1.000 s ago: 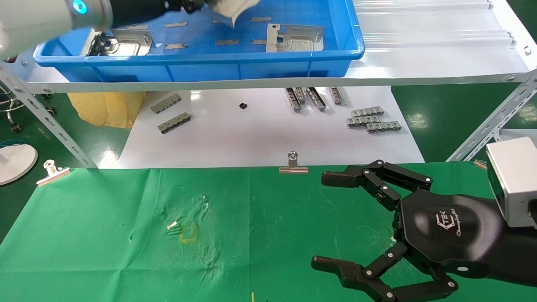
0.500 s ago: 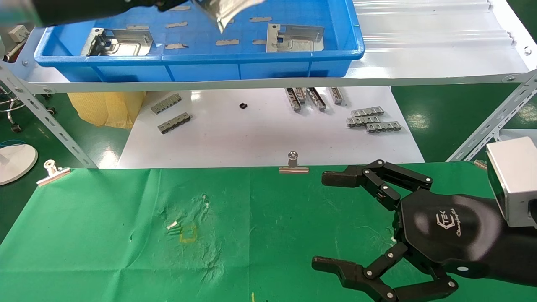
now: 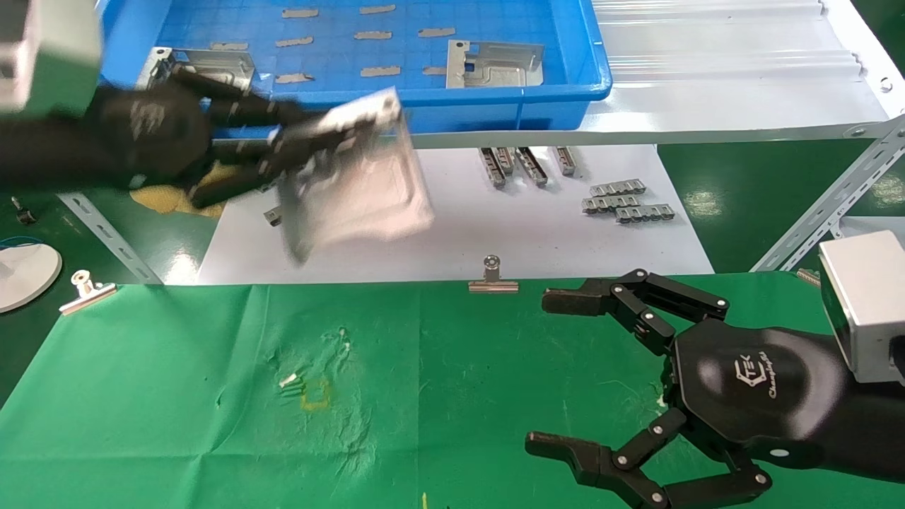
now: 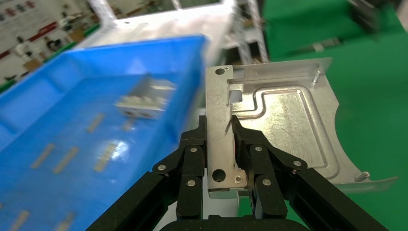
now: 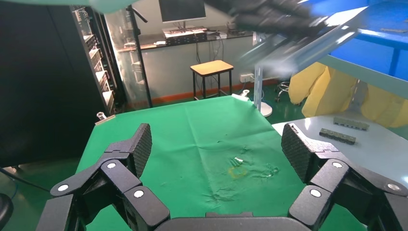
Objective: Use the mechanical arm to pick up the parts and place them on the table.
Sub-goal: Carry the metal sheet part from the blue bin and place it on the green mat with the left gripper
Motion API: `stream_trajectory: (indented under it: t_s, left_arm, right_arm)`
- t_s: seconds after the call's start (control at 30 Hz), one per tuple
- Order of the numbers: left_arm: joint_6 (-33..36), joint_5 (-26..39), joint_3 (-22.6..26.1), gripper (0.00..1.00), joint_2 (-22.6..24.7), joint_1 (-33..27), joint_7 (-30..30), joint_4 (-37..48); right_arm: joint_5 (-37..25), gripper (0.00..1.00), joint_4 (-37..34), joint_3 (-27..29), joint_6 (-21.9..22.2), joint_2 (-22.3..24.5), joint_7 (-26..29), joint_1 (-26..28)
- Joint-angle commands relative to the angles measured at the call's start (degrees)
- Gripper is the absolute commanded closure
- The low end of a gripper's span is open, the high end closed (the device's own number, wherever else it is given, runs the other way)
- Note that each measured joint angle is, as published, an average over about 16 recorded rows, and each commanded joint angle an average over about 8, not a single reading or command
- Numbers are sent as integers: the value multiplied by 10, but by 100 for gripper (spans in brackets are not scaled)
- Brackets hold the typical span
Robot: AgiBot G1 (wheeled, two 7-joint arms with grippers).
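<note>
My left gripper is shut on a shiny silver plate and holds it in the air over the white board, in front of the blue bin. In the left wrist view the jaws pinch the plate's flange edge. Two more plates lie in the blue bin: one at the left, partly hidden by my arm, and one at the right. My right gripper is open and empty over the green table, at its right side. The yellowish mark lies on the cloth.
Small grey slotted bars lie on the white board. Binder clips hold the cloth's far edge. A metal shelf frame slants at the right. A white round base stands at the far left.
My left gripper has come down and forward out of the blue bin with the plate, from the top edge to above the white board. The right arm has not moved.
</note>
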Motion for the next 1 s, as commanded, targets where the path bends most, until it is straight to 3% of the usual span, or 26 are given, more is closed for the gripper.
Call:
stream_trajectory:
  t_s: [0.03, 0.23, 0.63, 0.67, 0.9, 0.93, 1.0]
  left_arm:
    - [1, -30, 15, 100, -33, 38, 3, -67]
    - [-14, -29, 86, 100, -77, 110, 67, -107]
    - [-34, 56, 147, 100, -8, 95, 216, 44]
    - [-36, 61, 149, 97, -2, 92, 225, 54]
    - [-53, 79, 159, 9, 32, 78, 280, 116]
    - [-56, 81, 160, 0, 37, 77, 286, 123]
    - [-61, 84, 161, 0, 44, 74, 296, 137]
  right_arm:
    - [0, 0, 0, 0, 0, 0, 0, 0]
    - [0, 0, 0, 0, 0, 0, 0, 0]
    - [0, 0, 0, 0, 0, 0, 0, 0]
    - [0, 0, 0, 0, 0, 0, 0, 0]
    - [0, 0, 0, 0, 0, 0, 0, 0]
    - [0, 0, 0, 0, 0, 0, 0, 0]
    - [0, 0, 0, 0, 0, 0, 0, 0]
